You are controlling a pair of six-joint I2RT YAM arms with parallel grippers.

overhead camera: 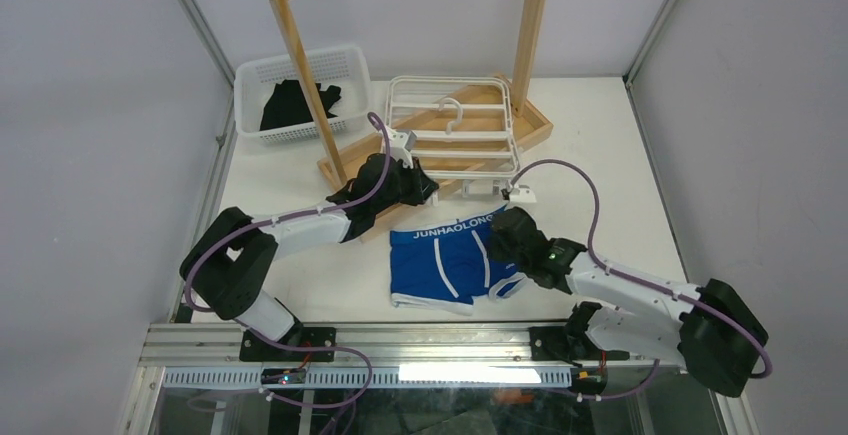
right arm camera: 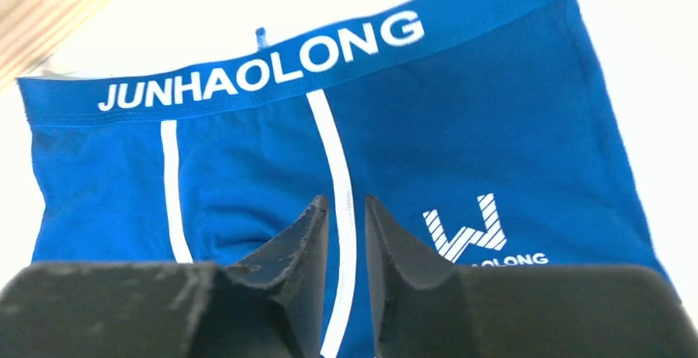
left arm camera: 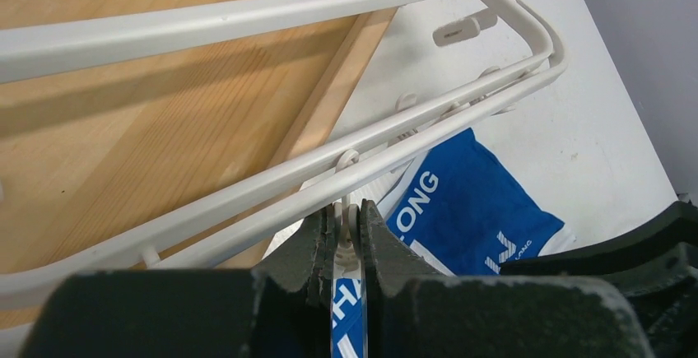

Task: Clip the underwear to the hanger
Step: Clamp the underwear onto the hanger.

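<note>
Two robot arms are reaching over a white table [overhead camera: 620,155] toward blue briefs and a clip hanger.
A tall wooden rack [overhead camera: 300,65] is standing at the back, and the white plastic rectangular hanger [overhead camera: 465,141] is lying flat on its wooden base. The bright blue underwear [overhead camera: 450,260] with white stripes and waistband lettering is lying spread on the table just in front of the hanger's near rail. A white mesh basket [overhead camera: 300,137] at the back left is holding a black garment [overhead camera: 285,105]. The left gripper [left arm camera: 346,218] is clenching a small white clip [left arm camera: 346,239] hanging under the near rail, with the waistband showing just below. The right gripper [right arm camera: 344,206] is hanging over the briefs' right half, its fingers standing slightly apart.
</note>
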